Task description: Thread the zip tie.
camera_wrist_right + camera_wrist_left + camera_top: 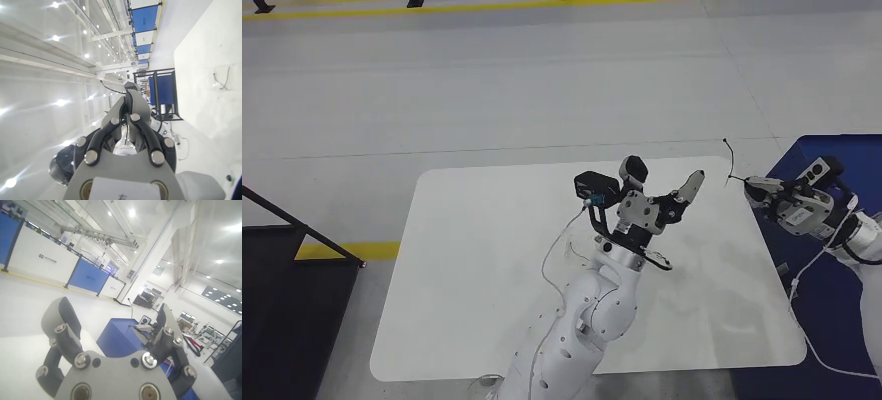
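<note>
Zip tie stands pinched in the closed right gripper, past the 2 o'clock corner of the desk; the left gripper, spread wide and empty, hangs at its 9 o'clock. Threading well likely means catching the free end, then feeding tail squarely into head.

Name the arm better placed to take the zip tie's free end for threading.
Left, most likely. The left tool is open, empty and facing the zip tie. The right tool is shut on the zip tie, so it cannot also take the free end.
</note>
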Controlling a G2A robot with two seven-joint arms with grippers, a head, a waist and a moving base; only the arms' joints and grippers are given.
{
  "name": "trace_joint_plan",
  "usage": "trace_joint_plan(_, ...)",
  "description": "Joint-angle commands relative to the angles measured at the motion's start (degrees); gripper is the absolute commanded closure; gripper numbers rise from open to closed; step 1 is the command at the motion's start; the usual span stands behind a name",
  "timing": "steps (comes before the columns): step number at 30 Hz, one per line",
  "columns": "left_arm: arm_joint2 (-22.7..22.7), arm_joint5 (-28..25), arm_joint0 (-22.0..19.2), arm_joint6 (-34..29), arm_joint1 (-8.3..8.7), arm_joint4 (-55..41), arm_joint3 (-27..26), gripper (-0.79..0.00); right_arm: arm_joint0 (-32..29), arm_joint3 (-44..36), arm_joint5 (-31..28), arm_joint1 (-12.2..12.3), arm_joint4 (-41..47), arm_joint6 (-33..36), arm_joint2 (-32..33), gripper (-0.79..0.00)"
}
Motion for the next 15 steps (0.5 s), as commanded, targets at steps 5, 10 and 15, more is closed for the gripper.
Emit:
trace_joint_plan(5,0.05,0.06,-0.03,-0.16,-0.02,-0.5,0.01,-0.785,0.06,-0.2,0.08,0.0,0.06,-0.07,-0.06,0.0)
trace_joint_plan(10,2.41,4.2,-0.09,0.46,0.5,13.41,1.22,-0.785,-1.82,-2.78,9.0,-0.03,5.42,-0.32,-1.37,0.0)
trace_joint_plan(15,5.71,10.94,-0.88,5.78,0.1,23.97,6.38,-0.785,-2.66,-4.94,18.51,0.11,11.02,-0.85,-2.38,0.0)
